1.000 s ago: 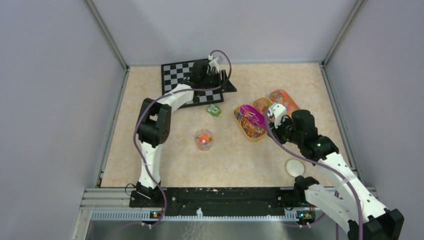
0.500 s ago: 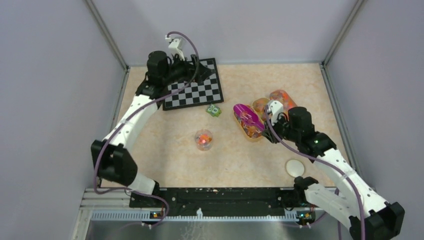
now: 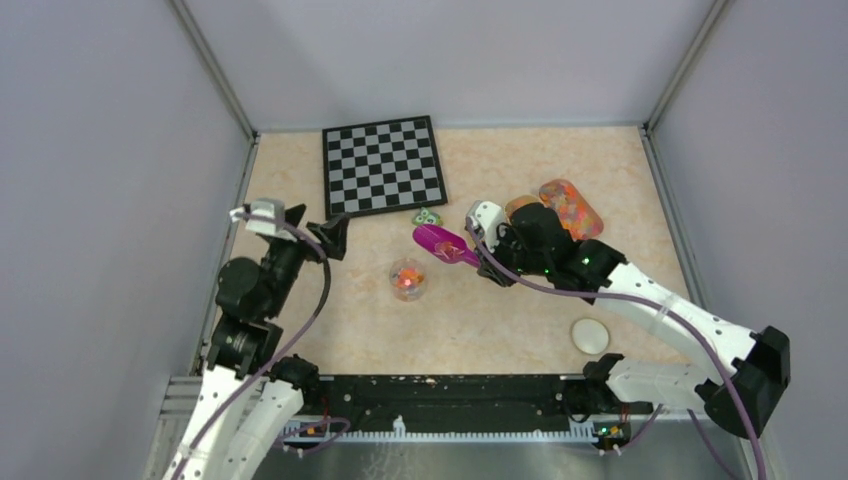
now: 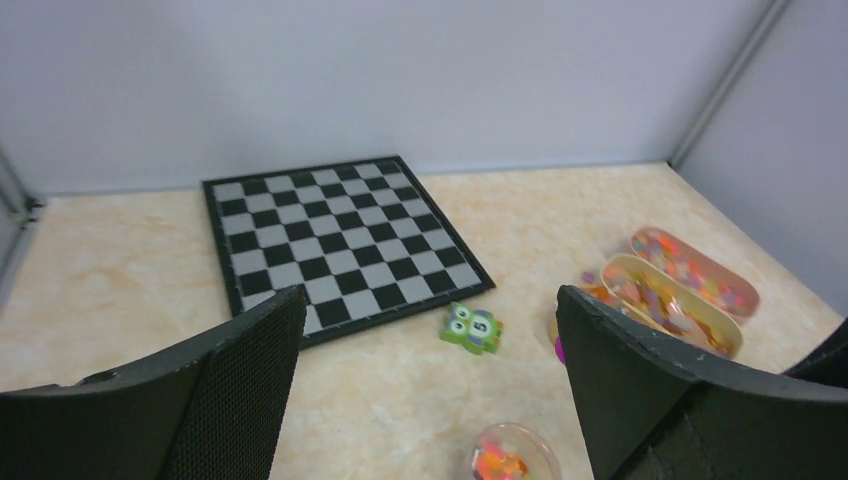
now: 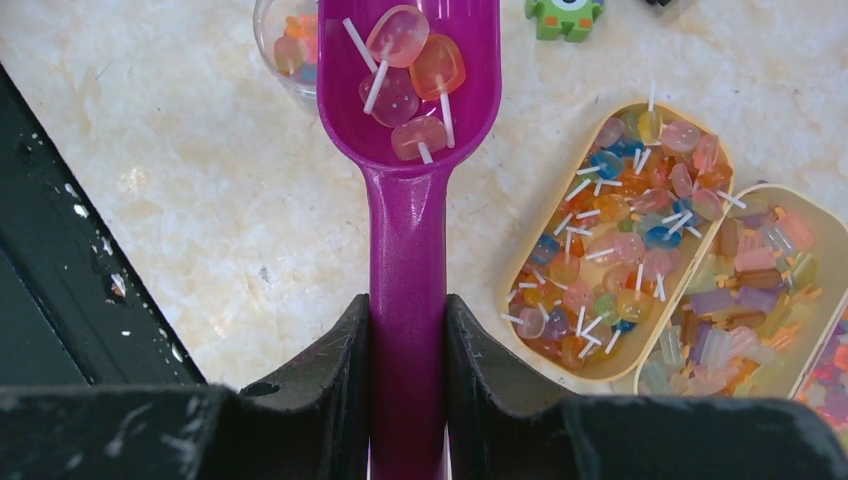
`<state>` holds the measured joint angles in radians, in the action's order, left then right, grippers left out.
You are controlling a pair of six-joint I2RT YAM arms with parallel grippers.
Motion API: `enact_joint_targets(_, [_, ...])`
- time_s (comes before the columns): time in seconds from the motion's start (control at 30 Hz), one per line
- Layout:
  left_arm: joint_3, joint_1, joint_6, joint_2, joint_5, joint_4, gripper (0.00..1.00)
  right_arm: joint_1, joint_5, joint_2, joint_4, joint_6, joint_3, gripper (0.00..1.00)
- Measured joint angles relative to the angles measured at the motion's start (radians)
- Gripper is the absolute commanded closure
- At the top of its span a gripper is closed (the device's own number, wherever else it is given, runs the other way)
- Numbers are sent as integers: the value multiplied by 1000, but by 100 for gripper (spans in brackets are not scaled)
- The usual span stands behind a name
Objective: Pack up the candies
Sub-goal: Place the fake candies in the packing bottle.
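My right gripper (image 3: 482,260) (image 5: 408,312) is shut on the handle of the magenta scoop (image 3: 443,243) (image 5: 408,110). The scoop's bowl holds several pink and orange candies (image 5: 405,65) on white sticks and hangs just right of a small clear cup (image 3: 407,278) (image 5: 283,40) (image 4: 514,461) with candies inside. More candies fill a yellow oval tray (image 5: 620,235) (image 4: 668,303) under my right arm, and two more trays (image 3: 569,204) (image 5: 752,290) lie beside it. My left gripper (image 3: 316,228) (image 4: 428,305) is open and empty at the left, apart from the cup.
A checkered board (image 3: 381,164) (image 4: 335,235) lies at the back. A small green block with eyes (image 3: 427,216) (image 4: 472,329) (image 5: 565,14) sits between the board and the cup. A white round lid (image 3: 590,334) lies at the front right. Grey walls enclose the table.
My right gripper carried the scoop left from the tray to beside the cup. My left arm swung back from over the board to the near left.
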<state>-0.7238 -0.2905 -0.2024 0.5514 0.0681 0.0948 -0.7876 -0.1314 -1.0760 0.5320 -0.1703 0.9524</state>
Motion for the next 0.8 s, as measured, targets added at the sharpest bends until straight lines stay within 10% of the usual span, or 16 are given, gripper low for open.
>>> enact_joint_targets(0.8, [59, -79, 102, -242, -211, -8, 1, -198, 152, -343, 401, 96, 307, 100])
